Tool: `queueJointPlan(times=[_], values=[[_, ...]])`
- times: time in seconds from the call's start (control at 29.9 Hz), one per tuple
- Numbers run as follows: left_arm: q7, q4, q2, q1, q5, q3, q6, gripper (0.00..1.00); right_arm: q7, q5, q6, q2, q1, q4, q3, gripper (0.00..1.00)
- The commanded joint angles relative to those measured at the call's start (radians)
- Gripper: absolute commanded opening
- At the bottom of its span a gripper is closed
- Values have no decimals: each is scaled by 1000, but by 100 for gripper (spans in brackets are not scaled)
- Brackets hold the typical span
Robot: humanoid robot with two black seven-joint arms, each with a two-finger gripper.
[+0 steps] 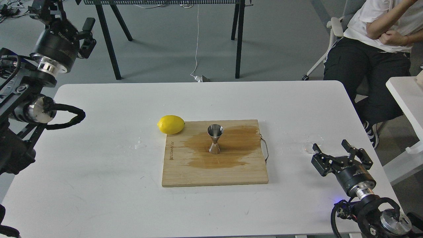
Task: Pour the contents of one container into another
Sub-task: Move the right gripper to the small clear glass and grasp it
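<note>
From the head view, the hardest thing to make out was the clear cup (312, 144): only a faint round glint on the white table (99, 185), just beyond the left fingertip of the right gripper (330, 148) and near the table's right edge. Whether the finger touched it could not be told, nor whether anything was in it. The right gripper's fingers were spread wide, with nothing between them.

The left gripper (54, 15) was raised well above the table's far left corner, dark and partly cut off by the top edge of the view; whether its fingers were spread or closed could not be told.

Well to the left of the right gripper, a wooden cutting board (185, 172) lay in the middle of the table, with a metal handle (265, 150) on its right side. A broad brown wet stain (228, 148) darkened its centre. The steel jigger (214, 138) stood upright in that stain, well apart from the cup. A lemon (171, 124) lay at the board's far left corner, touching or just beside it. Left of the board, a small wet patch (139, 144) showed on the table.

Beyond the right gripper, a seated person (370, 49) in a white shirt and black trousers was cut off at the top right. A second white table (406, 96) was clipped by the right edge. A white cable (197, 39) hung to the grey floor behind.
</note>
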Motion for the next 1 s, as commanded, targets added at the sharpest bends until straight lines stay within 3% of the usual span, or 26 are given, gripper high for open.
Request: queueJointPlan(times=[0.0, 0.13, 0.33, 0.6, 0.97], values=[[-1, 0, 0, 2, 0, -2, 1, 100, 0, 0, -124, 0, 27, 4, 19, 100], [-1, 0, 0, 10, 0, -5, 1, 100, 0, -1, -220, 9, 36, 5, 39, 100], [-38, -2, 0, 11, 0, -2, 1, 100, 0, -4, -227, 9, 42, -9, 40, 100], [-38, 0, -5, 20, 0, 0, 2, 100, -20, -9, -268, 83, 117, -151, 22, 100], [-38, 0, -14, 20, 0, 1, 4, 100, -25, -40, -288, 133, 160, -200, 24, 100]])
